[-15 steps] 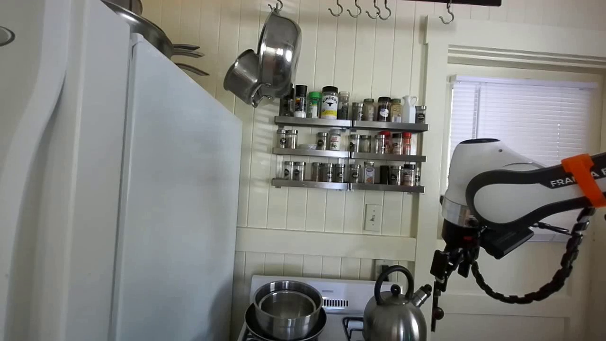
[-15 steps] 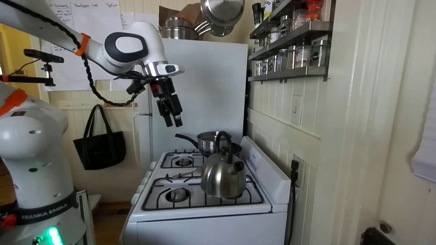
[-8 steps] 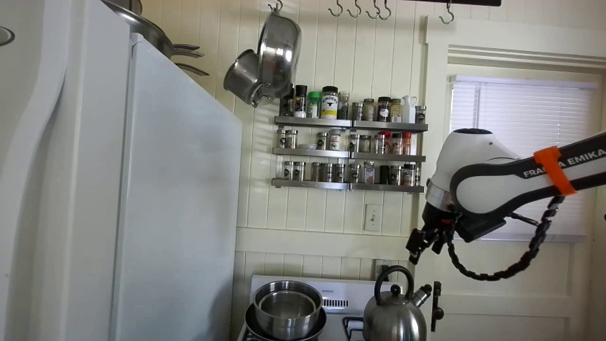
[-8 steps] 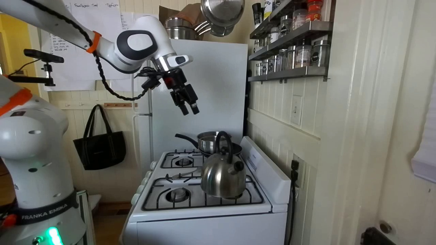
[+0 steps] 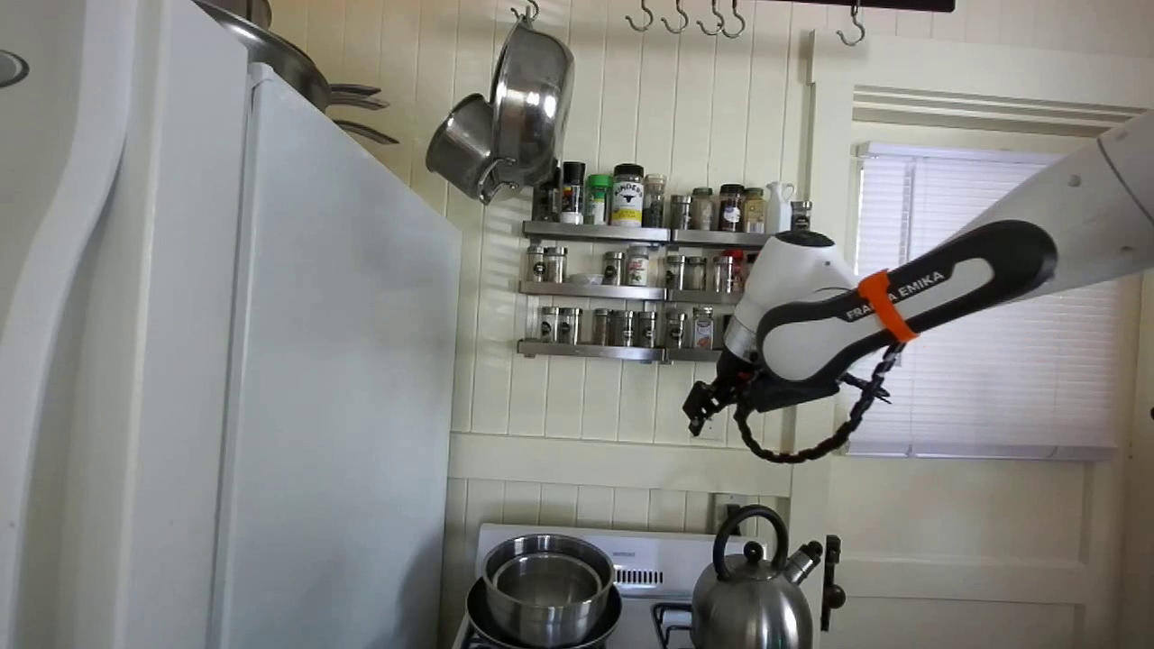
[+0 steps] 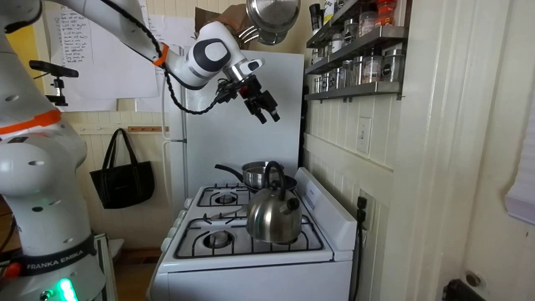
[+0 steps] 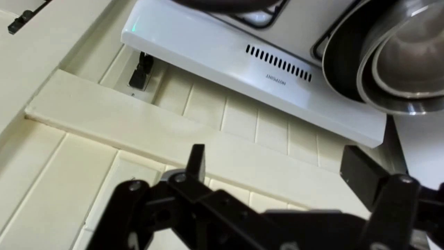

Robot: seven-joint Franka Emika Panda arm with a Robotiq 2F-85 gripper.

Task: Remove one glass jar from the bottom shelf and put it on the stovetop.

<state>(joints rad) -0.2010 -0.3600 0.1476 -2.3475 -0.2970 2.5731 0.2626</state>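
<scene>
Glass jars (image 5: 570,326) stand upright in a row along the bottom shelf (image 5: 590,351), the lowest of three shelves (image 5: 595,233) on the cream wall (image 5: 590,401); other jars and bottles (image 5: 627,198) stand on the two above. In an exterior view the robot arm (image 5: 807,344) covers one end of that row.

The end effector (image 7: 279,167) is open: in the wrist view its two fingers (image 7: 197,161) stand wide apart, and the wall shows between them. It tips downward at a slant, lower than the bottom shelf and apart from it, and higher than the stovetop (image 6: 184,263). The white fridge (image 6: 246,142) is behind it in an exterior view.

On the stovetop sit a metal kettle (image 6: 271,221) and, nearer the fridge, nested metal pots (image 5: 547,624) in a dark pan (image 7: 341,66). The white back panel (image 7: 222,62) rises along the wall, with a black plug (image 7: 138,79) near one end. A light switch (image 6: 364,134) sits under the shelves, metal pans (image 5: 534,104) hang from a hook (image 5: 528,11) beside them, and a black bag (image 6: 122,186) hangs near the fridge.
</scene>
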